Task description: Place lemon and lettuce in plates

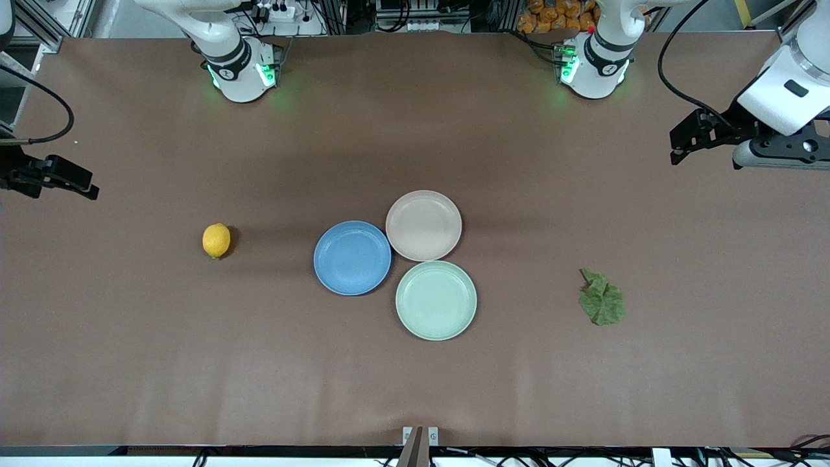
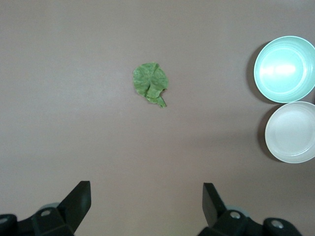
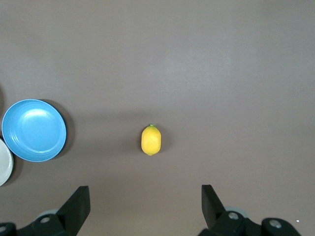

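The yellow lemon (image 1: 216, 240) (image 3: 151, 140) lies on the brown table toward the right arm's end. Toward the left arm's end lies the crinkled green lettuce (image 1: 602, 298) (image 2: 151, 88). Between them the blue plate (image 1: 352, 257) (image 3: 33, 130) and the beige-pink plate (image 1: 423, 225) (image 2: 293, 132) sit side by side, both with nothing on them. My left gripper (image 1: 681, 146) (image 2: 146, 189) hangs open above the table edge at its own end, well away from the lettuce. My right gripper (image 1: 84, 188) (image 3: 145, 191) hangs open at the other end, apart from the lemon.
A pale mint-green plate (image 1: 436, 300) (image 2: 285, 69) touches the beige-pink plate, nearer to the front camera. The brown table (image 1: 415, 389) is bare around the plates, the lemon and the lettuce. Both arm bases stand along the table's edge farthest from the front camera.
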